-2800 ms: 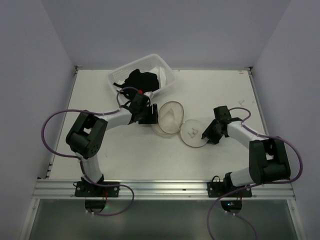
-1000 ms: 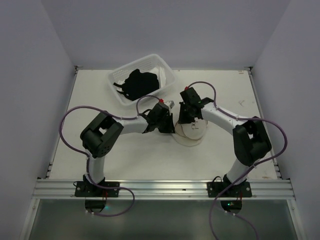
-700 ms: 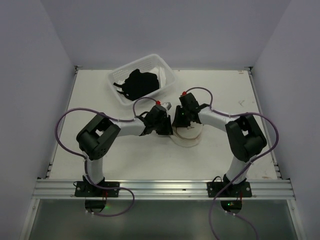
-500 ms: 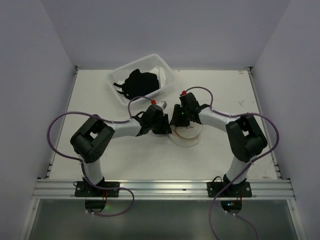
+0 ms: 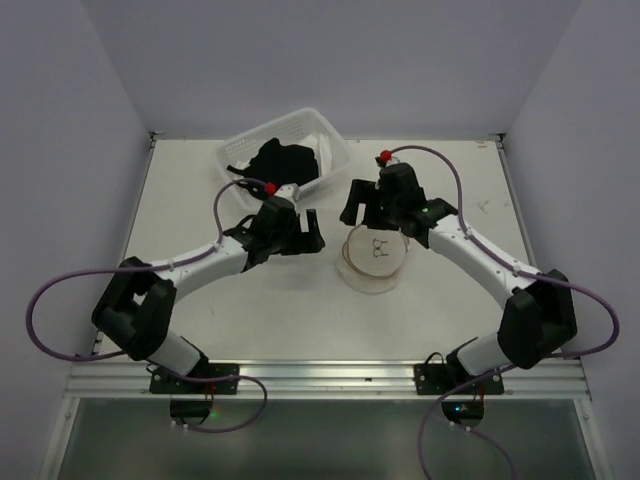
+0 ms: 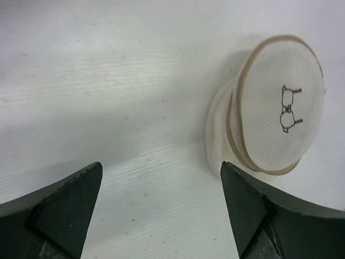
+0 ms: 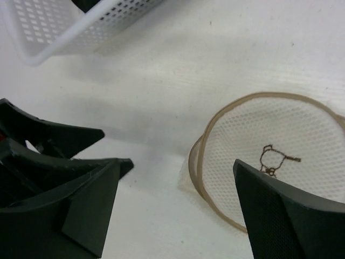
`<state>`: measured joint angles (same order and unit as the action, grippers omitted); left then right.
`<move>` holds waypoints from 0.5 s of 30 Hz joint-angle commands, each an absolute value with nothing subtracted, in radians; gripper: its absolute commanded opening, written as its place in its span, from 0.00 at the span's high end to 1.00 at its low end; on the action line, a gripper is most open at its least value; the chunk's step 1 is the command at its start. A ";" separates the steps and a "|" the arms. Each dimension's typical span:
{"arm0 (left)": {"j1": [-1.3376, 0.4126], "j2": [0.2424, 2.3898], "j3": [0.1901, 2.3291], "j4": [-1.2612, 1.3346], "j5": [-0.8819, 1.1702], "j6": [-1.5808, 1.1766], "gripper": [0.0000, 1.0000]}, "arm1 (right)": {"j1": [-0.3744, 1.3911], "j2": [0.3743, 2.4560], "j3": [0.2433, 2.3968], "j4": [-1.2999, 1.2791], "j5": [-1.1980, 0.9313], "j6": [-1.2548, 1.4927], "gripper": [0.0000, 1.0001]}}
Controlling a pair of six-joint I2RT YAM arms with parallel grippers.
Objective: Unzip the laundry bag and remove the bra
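Note:
The laundry bag lies flat at mid-table, a round white mesh pouch with tan rims and the small bra drawing facing up. It also shows in the left wrist view and the right wrist view. Black fabric, the bra, lies in the white basket at the back. My left gripper hangs open just left of the bag, nothing between its fingers. My right gripper stands open above the bag's far edge, also empty.
The white plastic basket stands close behind both grippers. In the right wrist view the left gripper's black fingers lie just left of my right ones. Side walls bound the table; purple cables loop off both arms.
Both grippers went from shut at the bag to open and drew away from it, the left one upward, the right one toward the back. The bag, earlier spread in two halves, now lies folded together.

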<state>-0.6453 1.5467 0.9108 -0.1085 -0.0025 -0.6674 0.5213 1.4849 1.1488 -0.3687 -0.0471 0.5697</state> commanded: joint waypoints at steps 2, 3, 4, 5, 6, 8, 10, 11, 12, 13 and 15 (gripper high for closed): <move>-0.540 1.396 0.933 -0.196 -0.086 -0.621 0.03 | 0.470 1.379 1.241 -0.451 0.089 0.494 0.09; -0.522 1.335 0.951 -0.227 -0.138 -0.595 0.02 | 0.430 1.337 1.249 -0.465 0.104 0.486 0.04; -0.515 1.306 0.965 -0.244 -0.170 -0.580 0.00 | 0.407 1.313 1.255 -0.471 0.104 0.479 0.03; -0.509 1.275 0.982 -0.261 -0.207 -0.543 0.00 | 0.382 1.292 1.270 -0.477 0.113 0.469 0.02; -0.508 1.223 1.017 -0.277 -0.274 -0.525 0.00 | 0.339 1.246 1.278 -0.488 0.121 0.462 0.01; -0.492 1.177 1.054 -0.320 -0.337 -0.490 0.00 | 0.305 1.198 1.299 -0.497 0.155 0.420 0.01; -0.476 1.119 1.104 -0.356 -0.419 -0.440 0.00 | 0.279 1.129 1.310 -0.497 0.230 0.385 0.01; -0.469 1.099 1.118 -0.365 -0.466 -0.408 0.00 | 0.275 1.106 1.319 -0.497 0.259 0.352 0.01; -0.462 1.065 1.133 -0.374 -0.491 -0.390 0.00 | 0.273 1.083 1.325 -0.499 0.314 0.335 0.01; -0.460 1.051 1.147 -0.389 -0.514 -0.374 0.00 | 0.273 1.060 1.330 -0.497 0.337 0.316 0.01; -0.459 1.022 1.193 -0.402 -0.572 -0.318 0.00 | 0.273 0.993 1.347 -0.497 0.380 0.264 0.01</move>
